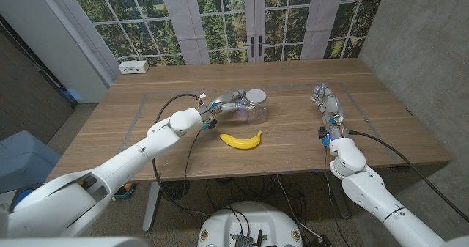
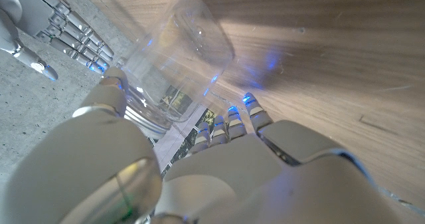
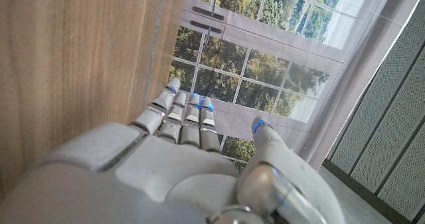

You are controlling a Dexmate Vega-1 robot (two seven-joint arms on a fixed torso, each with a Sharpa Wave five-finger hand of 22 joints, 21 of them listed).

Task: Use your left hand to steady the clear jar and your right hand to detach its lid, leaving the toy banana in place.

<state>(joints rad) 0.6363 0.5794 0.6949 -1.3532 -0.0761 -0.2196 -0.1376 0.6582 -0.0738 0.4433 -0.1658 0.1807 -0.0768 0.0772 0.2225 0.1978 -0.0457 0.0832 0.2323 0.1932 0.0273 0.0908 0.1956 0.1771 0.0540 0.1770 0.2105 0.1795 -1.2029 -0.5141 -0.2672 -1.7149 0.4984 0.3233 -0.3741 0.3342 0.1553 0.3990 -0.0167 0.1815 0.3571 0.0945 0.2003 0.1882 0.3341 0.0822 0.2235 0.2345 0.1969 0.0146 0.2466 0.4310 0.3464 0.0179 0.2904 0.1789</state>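
Observation:
The clear jar (image 1: 256, 111) stands upright mid-table, capped by a pale round lid (image 1: 256, 96). My left hand (image 1: 224, 101) reaches in from the jar's left, open around it. In the left wrist view the jar (image 2: 189, 51) sits between the thumb (image 2: 111, 86) and the fingers (image 2: 234, 119). The yellow toy banana (image 1: 242, 139) lies on the wood just in front of the jar, untouched. My right hand (image 1: 327, 105) stands well to the right of the jar, fingers straight and apart, holding nothing. The right wrist view shows that hand (image 3: 179, 144) stretched out over bare wood.
A white box (image 1: 134, 67) sits at the table's far left corner. Large windows run behind the far edge. A faint rectangular outline (image 1: 139, 111) is marked on the wooden table. My right hand (image 2: 63, 31) also shows beyond the jar in the left wrist view.

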